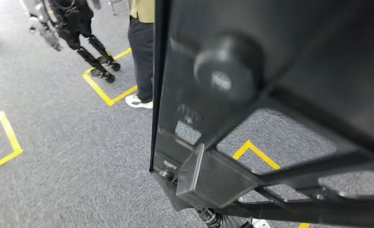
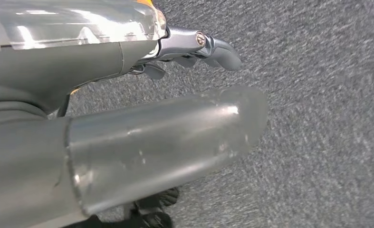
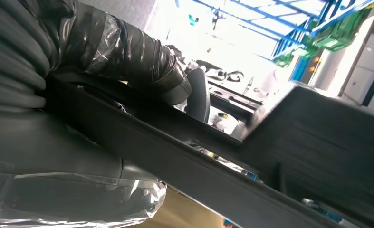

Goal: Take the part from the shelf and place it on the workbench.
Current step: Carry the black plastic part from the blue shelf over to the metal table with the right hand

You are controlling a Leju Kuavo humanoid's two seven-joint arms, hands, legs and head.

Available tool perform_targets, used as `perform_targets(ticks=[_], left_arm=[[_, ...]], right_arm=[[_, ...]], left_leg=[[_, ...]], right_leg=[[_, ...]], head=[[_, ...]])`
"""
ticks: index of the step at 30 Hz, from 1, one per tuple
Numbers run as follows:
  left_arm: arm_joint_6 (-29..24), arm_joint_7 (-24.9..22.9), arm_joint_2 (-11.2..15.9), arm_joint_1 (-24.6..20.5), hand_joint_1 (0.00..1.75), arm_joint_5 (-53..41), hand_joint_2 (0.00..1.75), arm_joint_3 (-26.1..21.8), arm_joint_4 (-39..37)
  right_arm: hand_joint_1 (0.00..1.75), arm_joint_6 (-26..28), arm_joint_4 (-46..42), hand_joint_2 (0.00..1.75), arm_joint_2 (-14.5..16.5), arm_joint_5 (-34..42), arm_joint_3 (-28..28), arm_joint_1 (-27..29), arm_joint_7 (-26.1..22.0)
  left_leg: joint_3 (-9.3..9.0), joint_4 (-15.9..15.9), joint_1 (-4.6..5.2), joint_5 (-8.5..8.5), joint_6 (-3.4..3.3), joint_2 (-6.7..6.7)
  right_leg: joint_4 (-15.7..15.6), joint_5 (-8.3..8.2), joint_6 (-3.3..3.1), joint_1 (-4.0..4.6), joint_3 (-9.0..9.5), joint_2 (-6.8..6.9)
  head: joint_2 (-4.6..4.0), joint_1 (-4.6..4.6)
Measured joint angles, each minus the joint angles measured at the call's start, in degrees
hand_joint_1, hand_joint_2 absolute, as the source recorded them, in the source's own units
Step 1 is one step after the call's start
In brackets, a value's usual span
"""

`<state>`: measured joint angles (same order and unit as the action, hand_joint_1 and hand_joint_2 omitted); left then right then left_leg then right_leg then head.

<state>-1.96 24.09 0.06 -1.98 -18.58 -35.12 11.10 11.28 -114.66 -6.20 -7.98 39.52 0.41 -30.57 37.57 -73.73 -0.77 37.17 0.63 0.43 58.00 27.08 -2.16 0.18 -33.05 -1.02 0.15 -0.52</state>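
Note:
A large black plastic part (image 1: 280,71) with ribs, a round boss and open cut-outs hangs close in front of the head camera and covers the right half of that view. In the right wrist view my right hand (image 3: 128,61) wraps its dark fingers (image 3: 170,80) around a black bar of the part (image 3: 289,142). My left hand (image 2: 166,128) hangs over grey carpet with its thumb straight and its fingers (image 2: 213,45) apart, holding nothing.
A person in dark trousers and white shoes (image 1: 142,52) stands ahead on the grey carpet. Another robot's black legs (image 1: 87,42) stand at the far left. Yellow tape marks (image 1: 101,90) outline squares on the floor.

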Motion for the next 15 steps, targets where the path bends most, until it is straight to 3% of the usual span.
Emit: perform_targets(ticks=[1, 2, 4, 6, 8, 9, 11, 13, 15], left_arm=[[-0.01, -0.02, -0.01, 0.07, 0.0, 0.0, 0.0, -0.01, 0.0], [-0.01, -0.02, -0.03, 0.09, 0.0, 0.0, 0.0, -0.01, 0.0], [-0.01, -0.02, -0.04, 0.05, 0.0, 0.0, 0.0, -0.01, 0.0], [-0.01, -0.02, -0.07, 0.0, 0.0, 0.0, 0.0, -0.02, 0.0], [-0.04, -0.03, -0.09, -0.04, 0.0, -0.01, 0.0, -0.03, 0.0], [-0.07, -0.04, -0.13, -0.08, 0.0, -0.05, 0.0, -0.03, 0.0], [-0.21, -0.02, -0.2, -0.15, 0.0, -0.14, 0.0, -0.03, 0.0], [-0.39, -0.01, -0.23, -0.05, 0.0, -0.22, 0.0, -0.08, 0.0], [-0.52, -0.01, -0.22, 0.07, 0.0, -0.41, 0.0, -0.19, 0.0]], right_arm=[[1.75, 0.0, 0.01, 1.75, 0.01, 0.01, 0.0, 0.04, 0.01], [1.75, 0.0, 0.01, 1.75, 0.02, 0.02, 0.0, 0.07, 0.01], [1.75, 0.0, 0.02, 1.75, 0.09, 0.03, 0.0, 0.13, 0.01], [1.75, 0.0, 0.01, 1.75, 0.19, 0.09, -0.01, 0.15, -0.01], [1.75, 0.0, 0.0, 1.75, 0.26, 0.43, -0.01, 0.2, -0.01], [1.75, 0.0, 0.0, 1.75, 0.28, 0.65, -0.01, 0.22, -0.01], [1.75, 0.01, 0.0, 1.75, 0.32, 1.12, 0.01, 0.1, -0.02], [1.75, 0.01, 0.0, 1.75, 0.38, 1.85, 0.04, -0.06, -0.11], [1.75, -0.21, 0.0, 1.75, 0.48, 2.96, 0.1, -0.1, -0.26]], left_leg=[[0.39, -0.18, -0.03, -0.84, 0.08, -0.05], [-0.41, 2.03, -0.11, -2.8, 0.13, -0.15], [-3.62, 9.59, -0.33, -6.68, 0.24, -1.44], [-5.53, 13.9, -0.38, -7.88, -0.06, -2.77], [-5.6, 14.22, -0.21, -7.86, -0.77, -2.58], [-5.62, 14.39, -0.22, -8.03, -1.13, -2.16], [-5.72, 14.78, -0.34, -8.35, -1.8, -1.29], [-5.75, 14.9, -0.3, -8.38, -2.14, -0.33], [-5.75, 14.89, -0.23, -8.28, -2.25, 0.78]], right_leg=[[0.2, 0.09, 0.05, -0.03, -0.01, -0.59], [0.48, 0.24, 0.19, -0.1, -0.01, -1.18], [1.35, 0.73, 0.7, -0.21, -0.17, -2.28], [2.07, 1.02, 1.32, -0.22, -0.67, -3.21], [2.11, 0.81, 1.93, -0.28, -1.07, -3.98], [2.17, 0.83, 2.22, -0.34, -1.16, -3.91], [4.36, 2.35, 2.76, -0.32, -2.15, -2.16], [10.68, 5.79, 3.27, -0.4, -5.08, -0.02], [17.02, 8.04, 3.53, -0.55, -8.22, 0.53]], head=[[0.0, 0.0], [0.0, 0.0], [0.0, 0.0], [0.0, 0.0], [0.0, 0.0], [0.0, 0.0], [0.0, 0.01], [0.0, 0.02], [0.0, 0.02]])
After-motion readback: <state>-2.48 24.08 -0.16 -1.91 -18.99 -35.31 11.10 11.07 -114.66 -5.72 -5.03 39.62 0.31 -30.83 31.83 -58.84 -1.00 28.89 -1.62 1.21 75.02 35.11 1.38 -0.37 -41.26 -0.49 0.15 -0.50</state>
